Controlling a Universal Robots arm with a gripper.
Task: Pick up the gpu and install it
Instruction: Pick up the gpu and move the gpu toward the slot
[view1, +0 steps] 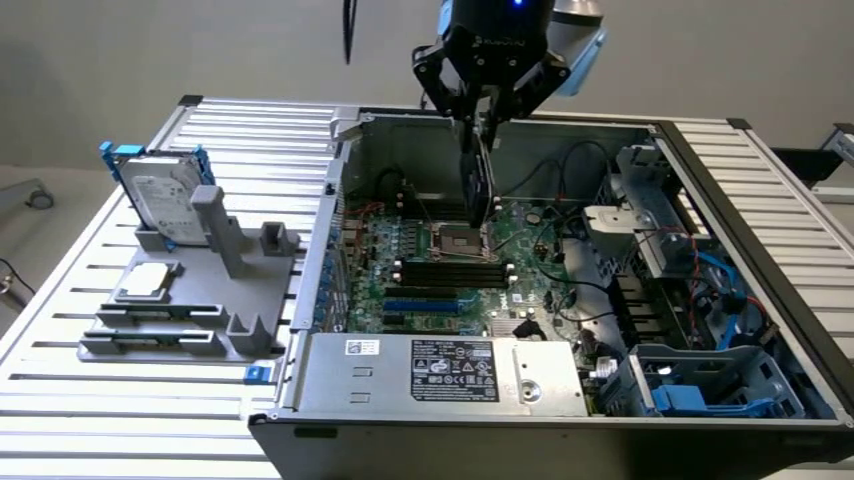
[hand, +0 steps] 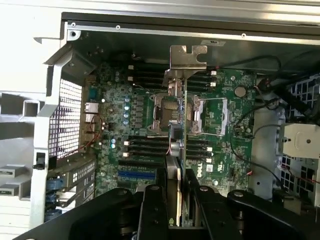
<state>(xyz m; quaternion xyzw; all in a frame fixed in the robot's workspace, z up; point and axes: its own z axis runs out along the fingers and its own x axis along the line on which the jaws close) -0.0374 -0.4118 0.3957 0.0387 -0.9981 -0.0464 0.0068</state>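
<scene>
One gpu (view1: 474, 185) gripped edge-on in end effector (view1: 482, 118), hanging over motherboard (view1: 414, 250).

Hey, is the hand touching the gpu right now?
Touching. The wrist view shows the hand clamped against both faces of the gpu, which sits edge-on in its grip with no gap on either side.

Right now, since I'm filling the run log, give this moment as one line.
gripper: shut on gpu | gpu: on edge above motherboard | install: not seated
</scene>
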